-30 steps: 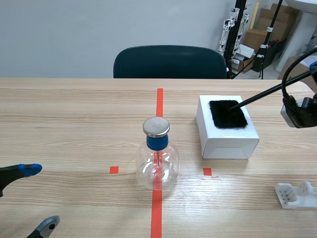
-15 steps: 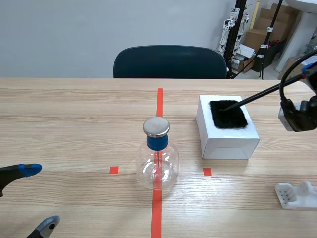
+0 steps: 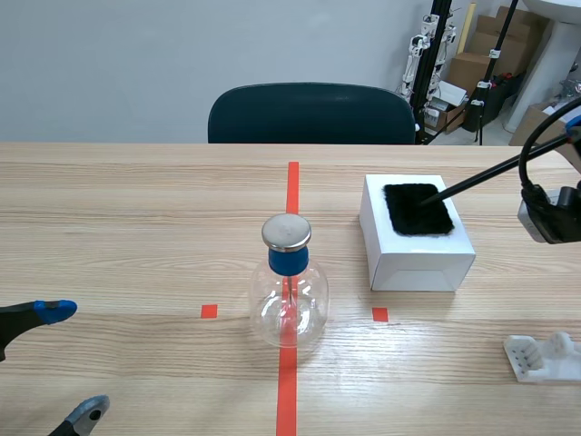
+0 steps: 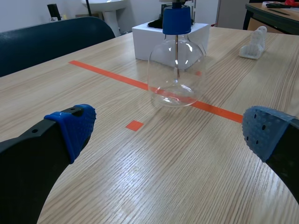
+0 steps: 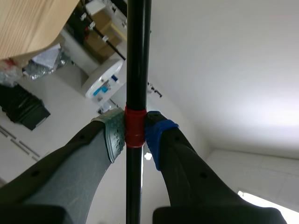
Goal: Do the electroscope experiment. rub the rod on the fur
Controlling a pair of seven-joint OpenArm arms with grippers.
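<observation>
- Black rod (image 3: 477, 179): clamped between the right gripper's (image 5: 135, 133) fingers, with its tip on the fur patch (image 3: 417, 209) on top of the white box (image 3: 413, 263).
- Long axis slants from the box top up and out past the box's right side to the gripper. The rub stroke should probably run along that line.
- Left gripper (image 3: 73, 361): fingers spread, empty, well apart from the box, beyond the electroscope flask (image 3: 289, 304). The right arm is nearer.
- Versus half a second ago: the tip has slid back across the fur toward the box's right edge.
</observation>
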